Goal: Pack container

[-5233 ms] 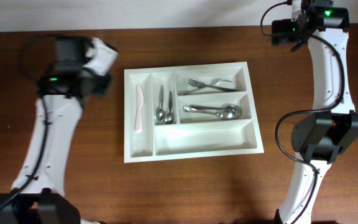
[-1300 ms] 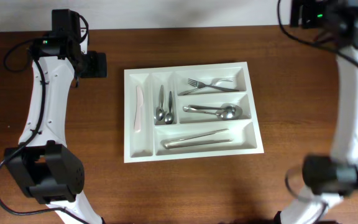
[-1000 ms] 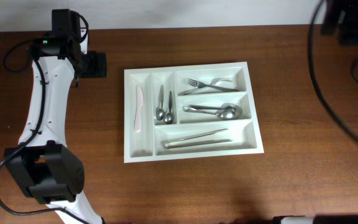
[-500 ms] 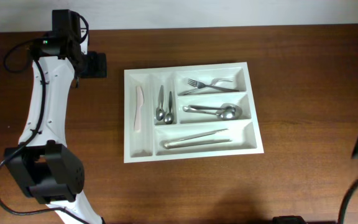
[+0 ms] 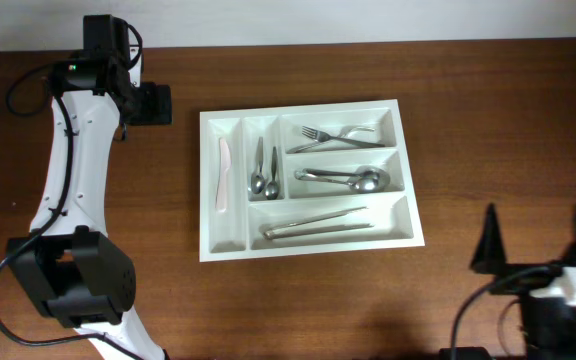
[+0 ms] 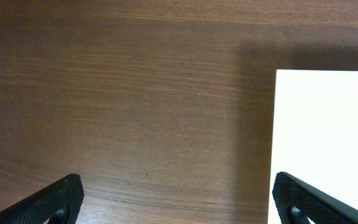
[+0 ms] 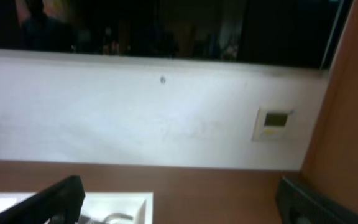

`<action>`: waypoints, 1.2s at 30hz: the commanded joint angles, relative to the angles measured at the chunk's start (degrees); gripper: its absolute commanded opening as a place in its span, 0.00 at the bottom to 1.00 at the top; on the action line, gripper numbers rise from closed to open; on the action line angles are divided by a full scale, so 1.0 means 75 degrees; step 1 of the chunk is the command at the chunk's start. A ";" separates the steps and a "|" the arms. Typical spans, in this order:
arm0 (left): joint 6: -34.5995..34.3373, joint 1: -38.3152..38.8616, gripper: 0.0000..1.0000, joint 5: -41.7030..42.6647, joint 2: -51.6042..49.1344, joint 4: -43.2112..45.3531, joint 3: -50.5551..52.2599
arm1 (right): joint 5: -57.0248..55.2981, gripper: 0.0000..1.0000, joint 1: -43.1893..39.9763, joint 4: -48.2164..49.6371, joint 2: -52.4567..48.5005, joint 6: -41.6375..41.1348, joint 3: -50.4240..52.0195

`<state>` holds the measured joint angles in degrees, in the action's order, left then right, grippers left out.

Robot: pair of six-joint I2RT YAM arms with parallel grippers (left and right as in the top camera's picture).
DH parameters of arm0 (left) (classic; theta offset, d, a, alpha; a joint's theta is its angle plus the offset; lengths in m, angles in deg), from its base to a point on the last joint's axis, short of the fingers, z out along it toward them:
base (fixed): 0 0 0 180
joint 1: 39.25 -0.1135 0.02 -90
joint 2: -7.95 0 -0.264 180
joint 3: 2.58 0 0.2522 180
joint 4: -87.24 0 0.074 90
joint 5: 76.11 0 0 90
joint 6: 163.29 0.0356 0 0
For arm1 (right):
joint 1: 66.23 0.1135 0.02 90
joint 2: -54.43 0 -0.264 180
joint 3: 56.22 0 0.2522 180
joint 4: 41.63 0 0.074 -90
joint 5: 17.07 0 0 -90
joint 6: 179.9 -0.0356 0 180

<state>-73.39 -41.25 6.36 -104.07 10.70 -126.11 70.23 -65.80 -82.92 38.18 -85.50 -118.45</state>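
Overhead view: taken from straight above, facing down, from far off; the brown wooden table (image 5: 468,120) fills most of the frame, with the white rectangular plastic cutlery tray (image 5: 206,185) held near centre.

Left wrist view: set close over the tabletop and aimed downward; only a corner of the tray is caught at right.

Right wrist view: pitched across the table toward the white wall (image 7: 135,124); a strip of the tray is seen at bottom left.

The tray is shared by all three views.
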 commanded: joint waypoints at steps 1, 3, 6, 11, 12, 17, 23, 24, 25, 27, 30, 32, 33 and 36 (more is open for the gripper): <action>-0.0102 -0.0006 0.99 0.0023 0.0111 0.0017 -0.0134 | 0.0131 0.99 0.0044 0.0714 0.0749 -0.0868 0.1518; -0.0102 -0.0006 0.99 0.0023 0.0111 0.0015 -0.0134 | 0.0131 0.99 0.0044 0.1040 0.1040 -0.1125 0.2186; -0.0102 -0.0006 0.99 0.0023 0.0111 0.0017 -0.0134 | 0.0128 0.99 0.0044 0.1422 0.1405 -0.1425 0.3057; -0.0105 -0.0006 0.99 0.0023 0.0111 0.0017 -0.0134 | 0.0128 0.99 0.0044 0.2040 0.1923 -0.1457 0.4368; -0.0102 -0.0006 0.99 0.0023 0.0111 0.0015 -0.0134 | 0.0128 0.99 0.0044 0.2119 0.1958 -0.1457 0.4503; -0.0105 -0.0006 0.99 0.0023 0.0111 0.0015 -0.0134 | 0.0128 0.99 0.0044 0.2637 0.1993 -0.1451 0.5179; -0.0102 -0.0006 0.99 0.0023 0.0111 0.0015 -0.0134 | 0.0131 0.99 0.0044 0.2940 0.1996 -0.1425 0.5779; -0.0102 -0.0006 0.99 0.0023 0.0111 0.0015 -0.0134 | 0.0131 0.99 0.0044 0.3057 0.2005 -0.1425 0.5872; -0.0102 -0.0006 0.99 0.0023 0.0111 0.0017 -0.0134 | 0.0128 0.99 0.0044 0.3156 0.2020 -0.1425 0.5945; -0.0102 -0.0006 0.99 0.0023 0.0111 0.0017 -0.0134 | 0.0128 0.99 0.0044 0.3401 0.2066 -0.1425 0.6117; -0.0105 -0.0006 0.99 0.0023 0.0111 0.0017 -0.0134 | 0.0128 0.99 0.0044 0.3722 0.2142 -0.1425 0.6347; -0.0102 -0.0006 0.99 0.0023 0.0111 0.0017 -0.0134 | 0.0128 0.99 0.0044 0.3818 0.2142 -0.1422 0.6420; -0.0105 -0.0006 0.99 0.0023 0.0111 0.0017 -0.0134 | 0.0125 0.99 0.0044 0.3818 0.2142 -0.1422 0.6420; -0.0102 -0.0006 0.99 0.0023 0.0111 0.0017 -0.0134 | 0.0125 0.99 0.0044 0.3800 0.2142 -0.1358 0.6420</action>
<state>-73.41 -41.25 6.36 -104.07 10.70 -126.11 70.87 -65.80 -54.88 53.52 -95.84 -70.76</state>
